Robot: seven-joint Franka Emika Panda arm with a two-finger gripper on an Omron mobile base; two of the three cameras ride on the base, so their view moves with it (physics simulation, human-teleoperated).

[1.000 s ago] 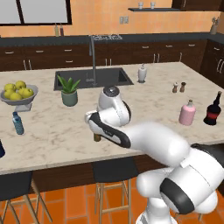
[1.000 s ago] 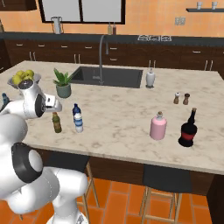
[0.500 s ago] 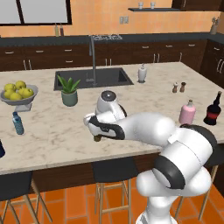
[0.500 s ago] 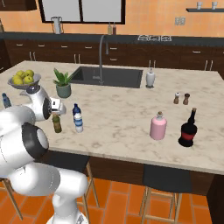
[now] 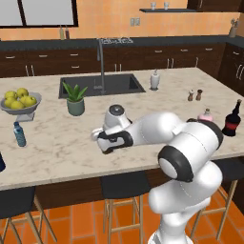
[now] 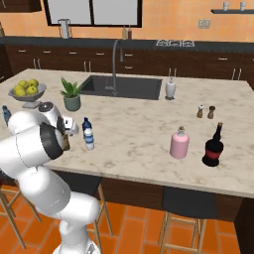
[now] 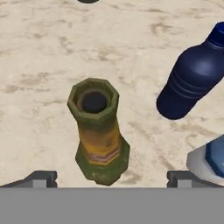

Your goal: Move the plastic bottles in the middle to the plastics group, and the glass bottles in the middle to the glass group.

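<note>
My end effector (image 7: 112, 177) hangs over the middle of the marble counter (image 5: 157, 102), fingers spread as wide as they go and gripping nothing. Looking down along it, the olive-brown glass bottle (image 7: 99, 131) stands upright between my two fingertips (image 7: 40, 178) (its open mouth points straight at the camera, yellowish label band around the body). Neither tip touches it. Just beside it on the right of that view sits the dark navy plastic bottle (image 7: 194, 74), and the white-capped clear bottle (image 7: 211, 159) peeks in at the lower right corner, close to my right fingertip.

From the right base view, the clear bottle (image 6: 88, 134) stands just beside my wrist, near the front left of the counter. Far over on the right stand the pink bottle (image 6: 179, 143) and the dark bottle with the red label (image 6: 214, 146), side by side. The teal water bottle (image 5: 19, 134) waits at the counter's left end, below the fruit bowl (image 5: 19, 102).
</note>
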